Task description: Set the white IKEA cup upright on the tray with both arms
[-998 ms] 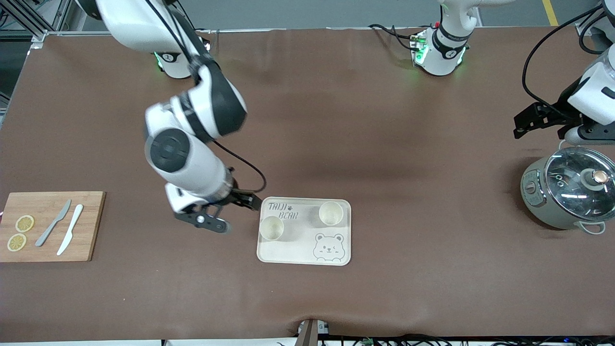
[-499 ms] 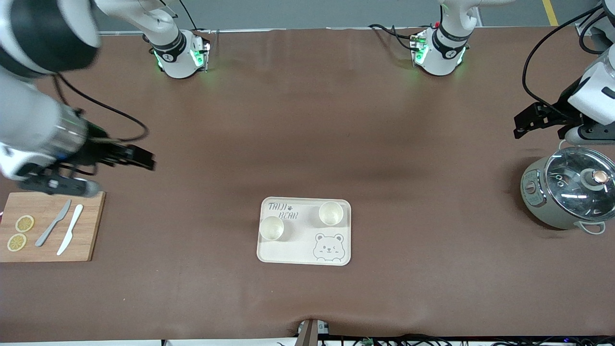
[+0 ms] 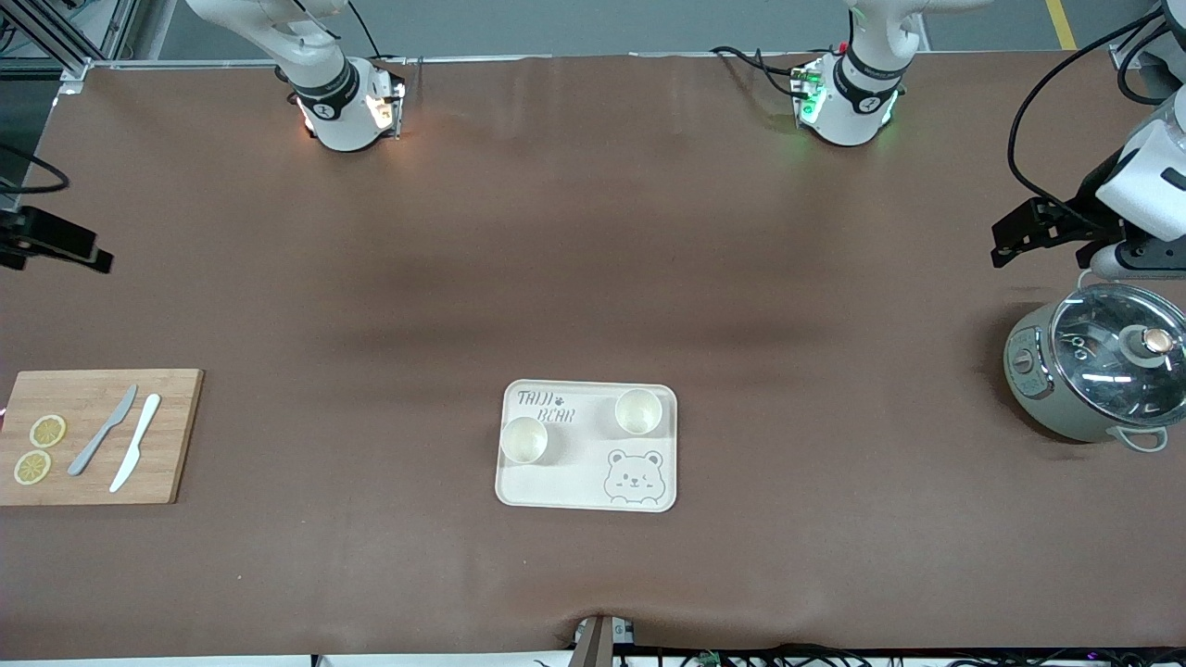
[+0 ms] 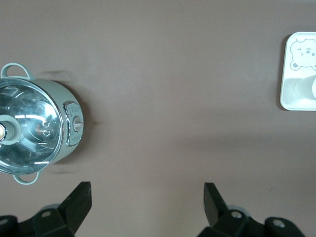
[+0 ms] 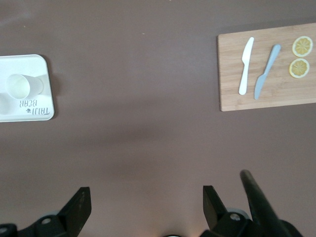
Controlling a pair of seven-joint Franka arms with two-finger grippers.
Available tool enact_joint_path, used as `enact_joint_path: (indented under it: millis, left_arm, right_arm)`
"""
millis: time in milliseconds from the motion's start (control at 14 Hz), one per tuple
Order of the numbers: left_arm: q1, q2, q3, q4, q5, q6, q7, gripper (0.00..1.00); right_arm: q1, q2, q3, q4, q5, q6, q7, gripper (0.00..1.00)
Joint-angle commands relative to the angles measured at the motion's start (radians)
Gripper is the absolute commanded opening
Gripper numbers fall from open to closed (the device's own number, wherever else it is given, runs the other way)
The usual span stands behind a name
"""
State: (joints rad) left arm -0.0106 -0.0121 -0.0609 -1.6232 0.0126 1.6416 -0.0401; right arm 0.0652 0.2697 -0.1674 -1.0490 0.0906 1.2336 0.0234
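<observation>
The right gripper (image 5: 143, 205) hangs with its two black fingers spread wide and nothing between them, over bare brown table at the right arm's end. The left gripper (image 4: 147, 202) is likewise spread wide and empty, over the table at the left arm's end, just beside a pot (image 3: 1096, 372). The left arm waits while the right arm moves, both well apart from the tray (image 3: 586, 488).

The tray is flat, cream, rectangular with rounded corners, printed with "TAIJI BEAR" lettering and a winking bear face. Two pale cups stand upright on it, mouths up. One cup (image 3: 524, 439) sits at the tray's edge toward the right arm's end; the other cup (image 3: 638, 411) stands farther from the front camera, above the bear face.

The pot is round, grey-green, with loop handles and a shiny glass lid topped by a knob. A wooden cutting board (image 3: 88, 396) lies at the right arm's end, carrying a grey knife (image 3: 103, 430), a white knife (image 3: 135, 442) and two lemon slices (image 3: 40, 449). The table cover is smooth matte brown.
</observation>
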Motion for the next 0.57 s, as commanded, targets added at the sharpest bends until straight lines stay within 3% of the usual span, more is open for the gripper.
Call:
enact_joint_path:
  millis: [0, 143, 356, 499]
  left_arm:
    - [0.009, 0.000, -0.005, 0.008, -0.016, -0.014, 0.020, 1.00]
    - [0.009, 0.004, -0.005, 0.008, -0.016, -0.014, 0.020, 1.00]
    - [0.009, 0.006, -0.005, 0.008, -0.016, -0.014, 0.020, 1.00]
    - [0.009, 0.009, -0.005, 0.008, -0.016, -0.013, 0.019, 1.00]
  right_arm:
    - [-0.018, -0.116, 0.022, -0.202, -0.063, 0.100, -0.011, 1.00]
    - [-0.016, -0.176, 0.022, -0.346, -0.074, 0.213, -0.013, 1.00]
    - [-0.021, -0.170, 0.023, -0.378, -0.120, 0.244, -0.023, 1.00]
    - [-0.083, -0.168, 0.022, -0.384, -0.121, 0.260, -0.119, 1.00]
